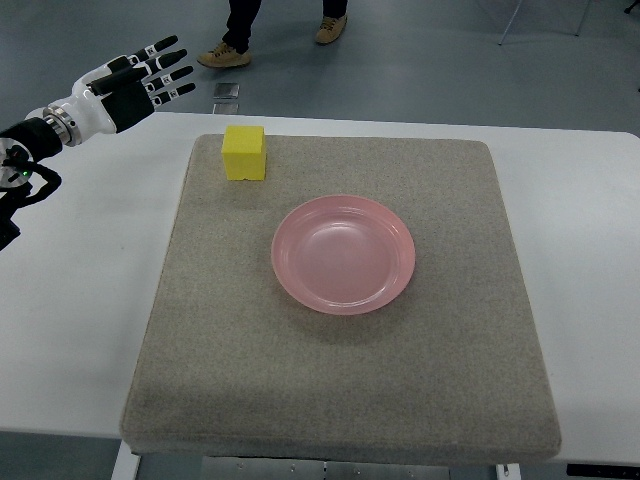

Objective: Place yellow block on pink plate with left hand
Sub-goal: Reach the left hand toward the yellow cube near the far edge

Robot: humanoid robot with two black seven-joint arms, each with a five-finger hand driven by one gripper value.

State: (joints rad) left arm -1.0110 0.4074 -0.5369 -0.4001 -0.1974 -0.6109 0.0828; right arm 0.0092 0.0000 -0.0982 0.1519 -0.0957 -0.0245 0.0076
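Grey mat (pixel 340 400) bears pink plate (pixel 344 254) | yellow block (pixel 244 153) beyond-left of plate, untouched | left hand (pixel 135 80) fingers spread, empty | advice: descend squarely over block, grip opposite faces

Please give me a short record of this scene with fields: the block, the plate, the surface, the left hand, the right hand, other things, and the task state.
block: yellow block, upright on the mat near its far left corner, untouched
plate: pink plate, empty, near the mat's middle, apart from the block
surface: grey mat on a white table
left hand: raised past the table's far left edge, fingers spread, holding nothing
right hand: not in view
other: a person's feet on the floor beyond the table
task state: block not yet grasped
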